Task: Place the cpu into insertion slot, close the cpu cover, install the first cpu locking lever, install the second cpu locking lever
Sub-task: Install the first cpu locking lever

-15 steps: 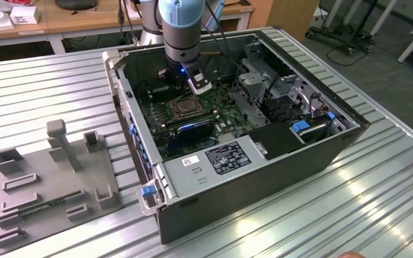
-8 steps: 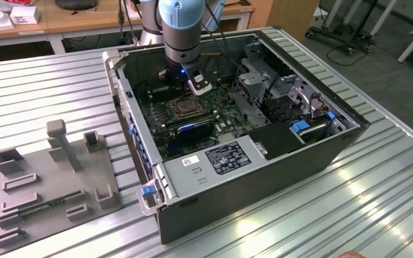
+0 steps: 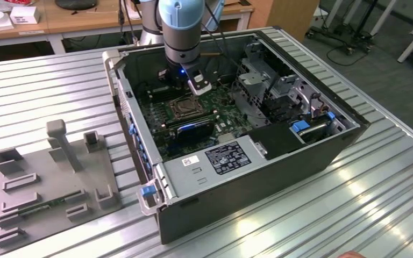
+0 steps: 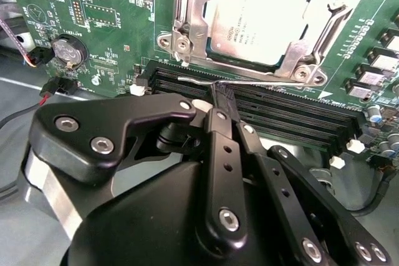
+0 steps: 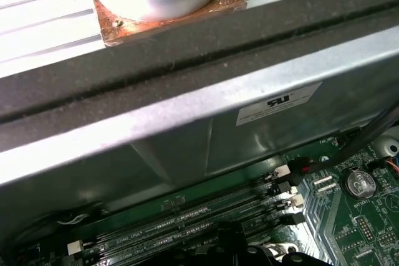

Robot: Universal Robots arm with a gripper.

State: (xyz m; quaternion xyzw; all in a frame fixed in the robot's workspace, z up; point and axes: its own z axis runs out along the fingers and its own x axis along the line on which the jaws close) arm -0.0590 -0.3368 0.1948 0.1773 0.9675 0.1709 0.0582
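The cpu (image 4: 259,20) lies in the insertion slot (image 3: 187,106), its tan-silver top showing through the window of the cpu cover (image 4: 194,26). The cover lies flat over the chip. A thin metal locking lever (image 4: 274,81) runs along the socket's edge, beside the memory slots. My gripper (image 4: 219,95) is shut, and its black fingertips (image 4: 224,99) meet right at this lever and touch it. Whether they clamp it I cannot tell. In the exterior view the gripper (image 3: 186,87) hangs inside the open computer case (image 3: 278,177), just behind the socket.
Long black memory slots (image 4: 293,113) run under the fingers. A coin battery (image 4: 67,50) and red-black cables (image 4: 47,91) lie nearby. A drive cage (image 3: 278,91) fills the case's right side. A grey fixture plate (image 3: 49,183) sits at the exterior view's left.
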